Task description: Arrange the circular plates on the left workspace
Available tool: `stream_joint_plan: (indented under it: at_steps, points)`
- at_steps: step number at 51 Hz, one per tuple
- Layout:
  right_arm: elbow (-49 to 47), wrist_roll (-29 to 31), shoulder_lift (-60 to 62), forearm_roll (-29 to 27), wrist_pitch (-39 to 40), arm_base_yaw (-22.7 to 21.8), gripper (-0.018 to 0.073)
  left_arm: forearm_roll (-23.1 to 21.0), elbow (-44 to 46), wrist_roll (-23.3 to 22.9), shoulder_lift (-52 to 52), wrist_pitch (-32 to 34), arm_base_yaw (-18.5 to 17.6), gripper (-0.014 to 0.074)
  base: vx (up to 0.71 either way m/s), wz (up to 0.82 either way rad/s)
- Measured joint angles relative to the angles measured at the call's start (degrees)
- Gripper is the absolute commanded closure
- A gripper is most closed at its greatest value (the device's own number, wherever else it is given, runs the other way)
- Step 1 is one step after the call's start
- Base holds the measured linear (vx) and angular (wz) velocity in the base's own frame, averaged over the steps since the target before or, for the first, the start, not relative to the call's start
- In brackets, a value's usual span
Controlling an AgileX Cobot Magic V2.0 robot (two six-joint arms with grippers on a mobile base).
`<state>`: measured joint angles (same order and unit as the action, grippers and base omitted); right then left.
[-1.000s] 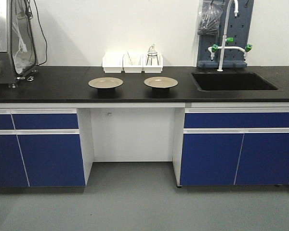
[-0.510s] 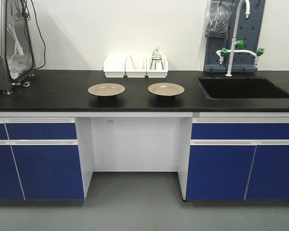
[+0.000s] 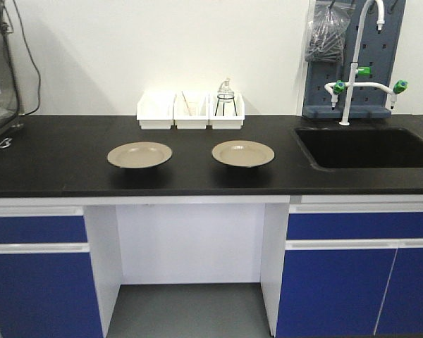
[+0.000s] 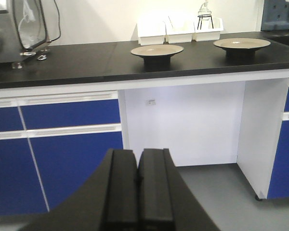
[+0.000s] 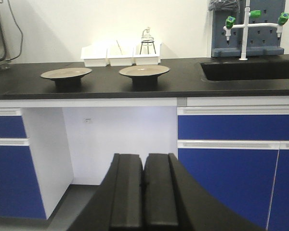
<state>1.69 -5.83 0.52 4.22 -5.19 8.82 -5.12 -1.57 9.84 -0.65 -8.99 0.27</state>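
Two round beige plates rest side by side on the black countertop: the left plate and the right plate. The same pair shows as the left plate and right plate in the left wrist view, and as the left plate and right plate in the right wrist view. My left gripper is shut and empty, low in front of the cabinets. My right gripper is also shut and empty, well below counter height. Neither gripper appears in the front view.
Three white bins line the wall behind the plates, one holding a small glass flask on a stand. The sunken sink with a green-handled tap lies at the right. A machine with cables stands at the counter's left end.
The front view has closed in on the counter: plates, bins and sink appear larger and lower, and the machine at the left has slid mostly out of frame.
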Motion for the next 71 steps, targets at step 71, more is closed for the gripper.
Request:
stream_joint_plan:
  at_steps: [71]
  points:
    - [0.0,0.0,0.0,0.0,0.0,0.0,0.0563,0.0,0.0,0.0,0.0,0.0,0.0,0.0596,0.48,0.01]
